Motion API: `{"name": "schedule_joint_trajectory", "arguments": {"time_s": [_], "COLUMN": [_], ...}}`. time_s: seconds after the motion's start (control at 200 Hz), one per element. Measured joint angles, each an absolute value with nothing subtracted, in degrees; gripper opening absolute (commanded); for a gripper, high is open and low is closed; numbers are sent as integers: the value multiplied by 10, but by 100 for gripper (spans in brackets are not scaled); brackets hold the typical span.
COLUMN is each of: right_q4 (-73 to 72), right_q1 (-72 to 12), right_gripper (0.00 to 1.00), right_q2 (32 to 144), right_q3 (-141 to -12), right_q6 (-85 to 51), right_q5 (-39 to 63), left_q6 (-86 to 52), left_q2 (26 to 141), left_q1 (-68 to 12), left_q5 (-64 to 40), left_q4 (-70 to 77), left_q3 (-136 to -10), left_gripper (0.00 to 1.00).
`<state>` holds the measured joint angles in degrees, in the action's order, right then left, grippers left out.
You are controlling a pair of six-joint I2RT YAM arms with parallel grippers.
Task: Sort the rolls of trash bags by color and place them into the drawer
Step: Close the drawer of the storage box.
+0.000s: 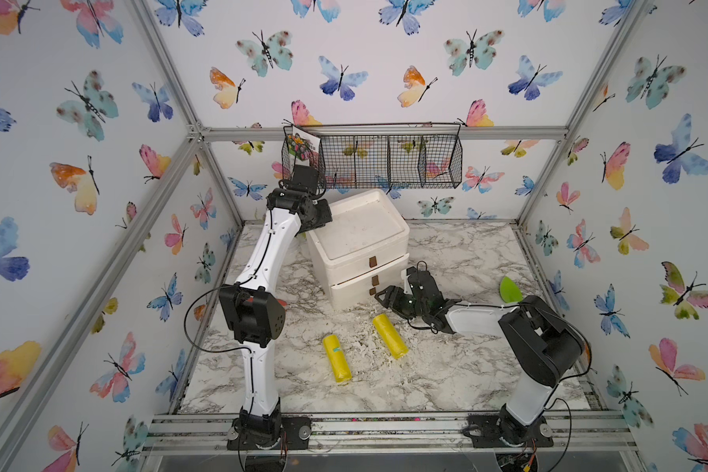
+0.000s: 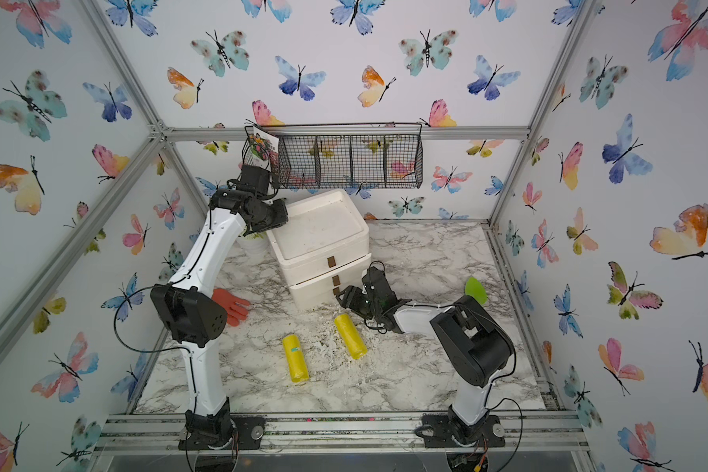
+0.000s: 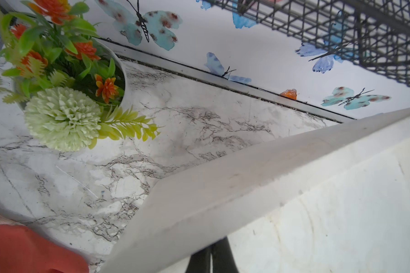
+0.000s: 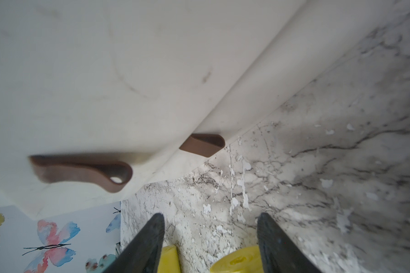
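Yellow plastic trash-bag roll [image 1: 337, 358] and second yellow roll [image 1: 390, 336] lie apart on marble surface [image 1: 446, 367], just in front of white foam three-drawer box [image 1: 358, 229]. Middle drawer slightly open, others shut. Right claw [image 4: 210, 217] spread partway, empty, near box's brown tab pulls [image 4: 202, 145]. Left claw [image 3: 211, 257] closed on nothing, at box's top left edge.

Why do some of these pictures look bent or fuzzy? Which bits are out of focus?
In both top views the wide lens splays the frame bars outward, yet light is even and the yellow rolls are crisp; in the right wrist view the nearer brown tab is smeared, the farther tab sharper; in the left wrist view the flowers are sharp, the white drawer unit soft-edged.
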<state>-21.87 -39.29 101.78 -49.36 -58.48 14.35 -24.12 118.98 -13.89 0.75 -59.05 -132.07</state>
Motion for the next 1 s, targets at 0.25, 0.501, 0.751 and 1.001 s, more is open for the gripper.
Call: {"name": "schedule_joint_trajectory", "arguments": {"time_s": [0.25, 0.501, 0.751, 1.001], "right_q4": [-217, -217, -224, -261], "right_q1": [-393, -393, -393, -393], "right_gripper": [66, 66, 65, 65], "right_q2": [1014, 1013, 1014, 1029], "right_q3": [-494, -494, -494, -491], "right_q6": [-585, -585, -584, -569], "right_q5": [139, 137, 137, 135], "left_q6": [-218, -210, -210, -210], "left_q2": [1210, 1208, 1189, 1165], "left_q1": [-142, -142, -143, -143], "left_q5": [16, 17, 16, 7], "left_q4": [-622, -616, -584, -535], "left_q3": [-1360, -1352, -1311, -1259], "left_gripper": [0, 0, 0, 0]}}
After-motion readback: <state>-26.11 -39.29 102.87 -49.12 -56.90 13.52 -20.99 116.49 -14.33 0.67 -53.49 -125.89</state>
